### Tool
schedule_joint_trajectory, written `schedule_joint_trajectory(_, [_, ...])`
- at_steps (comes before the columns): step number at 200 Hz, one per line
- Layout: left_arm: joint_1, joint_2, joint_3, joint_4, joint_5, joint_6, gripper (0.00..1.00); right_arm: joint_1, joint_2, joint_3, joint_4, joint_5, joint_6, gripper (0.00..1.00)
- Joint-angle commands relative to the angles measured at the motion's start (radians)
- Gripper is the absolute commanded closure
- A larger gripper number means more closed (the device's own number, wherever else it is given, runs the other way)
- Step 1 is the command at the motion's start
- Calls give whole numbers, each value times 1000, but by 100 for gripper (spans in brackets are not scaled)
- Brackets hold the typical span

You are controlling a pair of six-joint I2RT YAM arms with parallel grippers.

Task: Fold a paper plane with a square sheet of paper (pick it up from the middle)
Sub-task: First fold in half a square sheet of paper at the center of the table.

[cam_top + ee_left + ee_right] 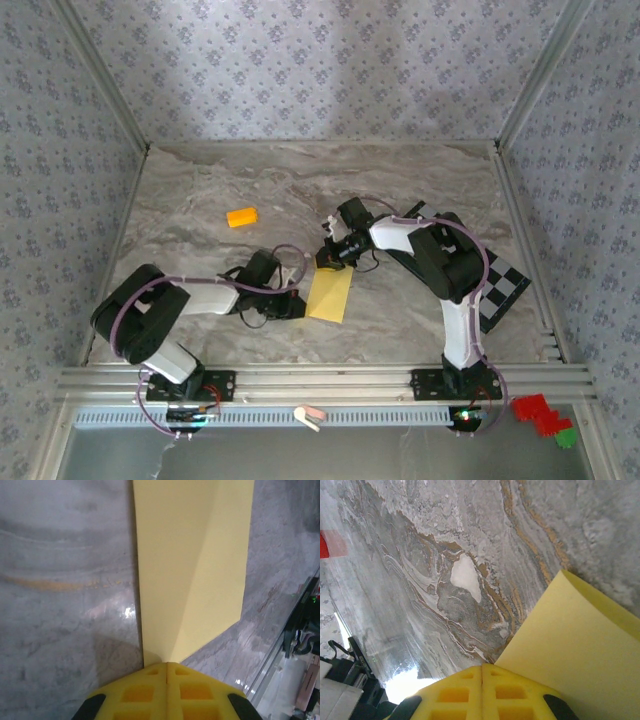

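Folding is under way at the middle of the table (300,180), slightly toward its near edge, where the square sheet of paper (331,295) lies between the two arms as a slanted four-sided shape, apparently doubled over on itself. By that look, the job stands at an early crease, with no pointed nose and no dart shape yet formed. The left gripper (293,303) meets the sheet at its left edge. Its wrist view shows the left gripper (166,666) fully closed, with the pale-yellow paper (195,570) tapering right into the fingertips along a diagonal crease, seemingly pinched there. The right gripper (333,258) sits at the sheet's far end. Seen from its own wrist, the right gripper (481,667) is also closed, touching a curled, lifted layer of the paper (580,645) just beside its tips. Whether it grips or merely presses that layer cannot be told. The next move likely calls for flattening the raised layer and keeping the edges aligned while the left gripper lets go of the sheet, since thin paper slides easily on the smooth marbled surface.
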Motion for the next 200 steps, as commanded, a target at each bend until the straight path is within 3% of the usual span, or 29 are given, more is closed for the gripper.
schedule_joint_trajectory(1, [-31, -20, -59, -217, 42, -10, 100, 6, 75, 20, -85, 135, -52, 94])
schedule_joint_trajectory(30, [4, -156, -33, -275, 24, -6, 100, 35, 89, 63, -108, 98, -113, 94])
schedule_joint_trajectory(66, [127, -416, -41, -313, -64, -51, 90, 82, 153, 226, -202, 4, -208, 93])
schedule_joint_trajectory(102, [153, -535, -39, -348, -195, -117, 80, 70, 126, 339, -295, -32, -278, 79])
schedule_joint_trajectory(122, [156, -481, -4, -316, -193, -132, 75, 54, 39, 328, -300, -40, -280, 71])
schedule_joint_trajectory(142, [153, -366, 73, -281, -159, -122, 76, 29, -102, 210, -274, 12, -243, 66])
schedule_joint_trajectory(179, [136, -116, 230, -238, -153, -53, 85, 35, -379, -83, -294, 351, -97, 60])
schedule_joint_trajectory(200, [126, 13, 303, -215, -154, -24, 89, 88, -479, -199, -275, 421, -5, 51])
